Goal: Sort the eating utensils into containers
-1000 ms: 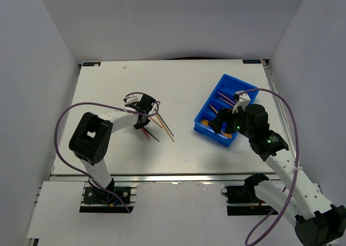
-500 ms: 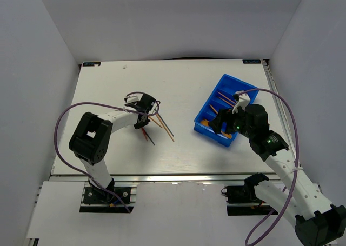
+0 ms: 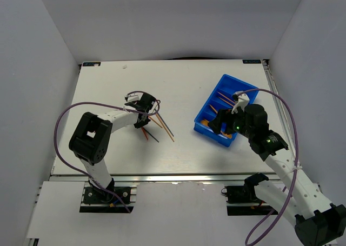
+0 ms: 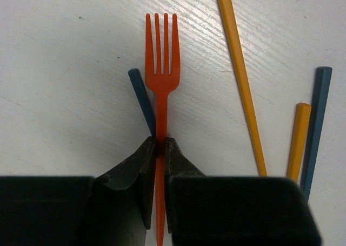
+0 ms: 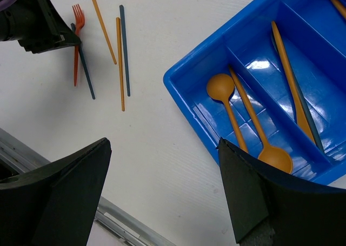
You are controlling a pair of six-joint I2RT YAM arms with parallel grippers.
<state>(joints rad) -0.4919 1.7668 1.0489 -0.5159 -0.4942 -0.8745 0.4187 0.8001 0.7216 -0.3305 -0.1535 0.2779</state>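
White worktop enclosed by pale grey walls, seen from above and from both wrists. An orange-red fork lies left of the worktop's centre, tines pointing away from the left gripper, whose two fingers are clamped on either side of its handle. A dark blue stick runs slantwise under the fork and disappears at the grip; whether the fingers also catch it cannot be told. Just beside them, towards the worktop's centre, lie a short orange stick, a longer orange stick and a second dark blue stick, the last two side by side. Well apart, near the right edge, sits the blue tray, set diagonally to the worktop's edges. Its outermost compartment on the side facing the fork holds two orange spoons, head to tail; the next compartment holds a third orange stick with a dark grey stick alongside. The right gripper hangs over the tray's near corner, fingers spread wide, grasping nothing
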